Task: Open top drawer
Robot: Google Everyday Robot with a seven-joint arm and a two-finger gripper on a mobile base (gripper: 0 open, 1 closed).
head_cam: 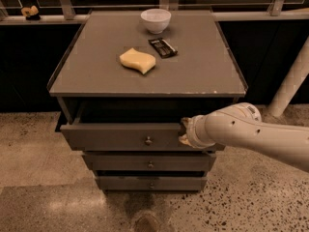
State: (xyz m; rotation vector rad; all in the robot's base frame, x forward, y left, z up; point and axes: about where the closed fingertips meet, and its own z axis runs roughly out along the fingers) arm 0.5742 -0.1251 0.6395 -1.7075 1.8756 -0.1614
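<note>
The top drawer [120, 137] is the widest grey-brown front of three, with a small round metal knob [148, 140] at its centre. It stands pulled out a little from the cabinet, with a dark gap above its front. My gripper [184, 132] is at the drawer's upper edge, right of the knob, at the end of the white arm [241, 129] that comes in from the right. The fingers show just left of the wrist.
On the cabinet top [203, 71] lie a yellow sponge [137, 60], a dark snack bar [162, 47] and a white bowl [155, 20]. Two narrower drawers [149, 164] sit below. A white post [292, 79] stands at the right. A speckled floor lies in front.
</note>
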